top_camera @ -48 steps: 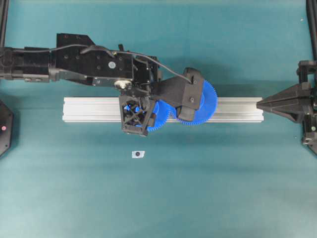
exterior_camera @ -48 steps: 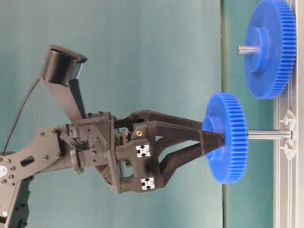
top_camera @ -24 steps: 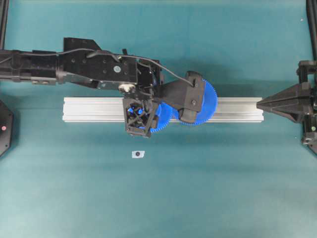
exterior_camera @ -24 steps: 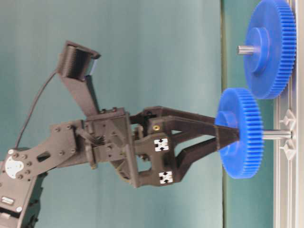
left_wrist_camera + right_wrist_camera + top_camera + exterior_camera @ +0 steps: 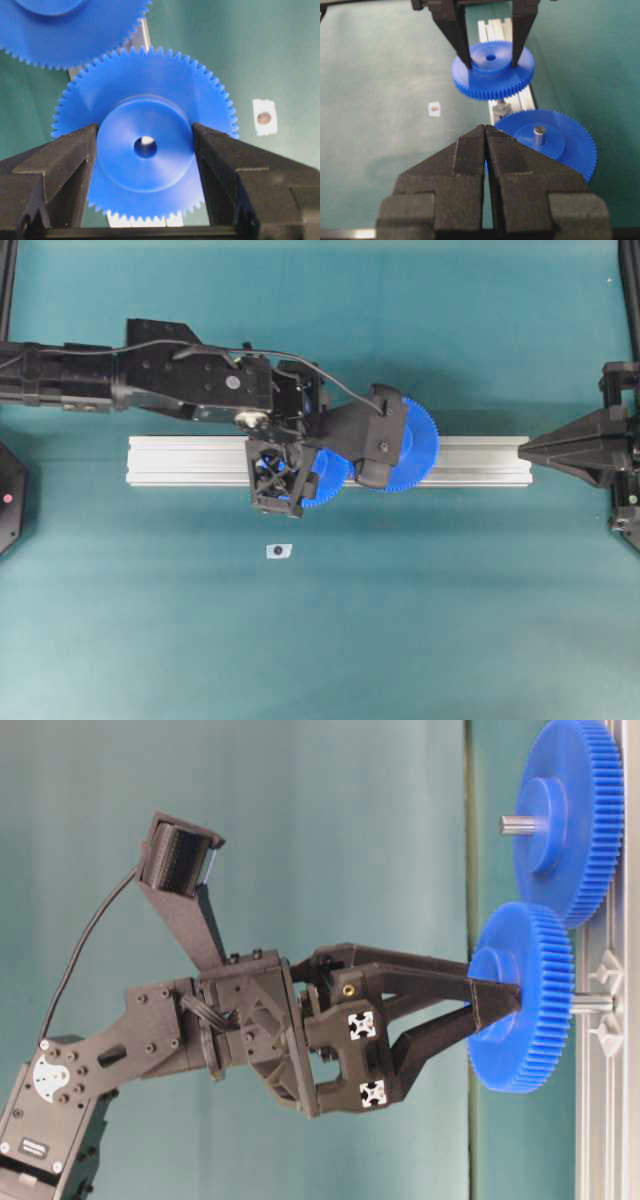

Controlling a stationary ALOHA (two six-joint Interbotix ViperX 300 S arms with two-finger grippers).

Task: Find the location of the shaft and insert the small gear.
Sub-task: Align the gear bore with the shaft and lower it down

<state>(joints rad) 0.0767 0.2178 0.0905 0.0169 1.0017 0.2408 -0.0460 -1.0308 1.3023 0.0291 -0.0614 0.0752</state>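
Blue small gear (image 5: 145, 150), teal table (image 5: 400, 640), silver rail (image 5: 180, 460)

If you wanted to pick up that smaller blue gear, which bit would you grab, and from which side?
Grip the raised round hub of the small gear, coming straight at its face, as the left gripper does: one of the fingers on each side of the hub. The hub gives smooth, opposite walls, and this approach leaves the centre hole free for the shaft.

Lab bench: teal mat (image 5: 400, 620), aluminium rail (image 5: 190, 460)

A teal-covered table (image 5: 450, 620) fills the scene under even light, with black frame posts (image 5: 8, 280) standing at its far corners.
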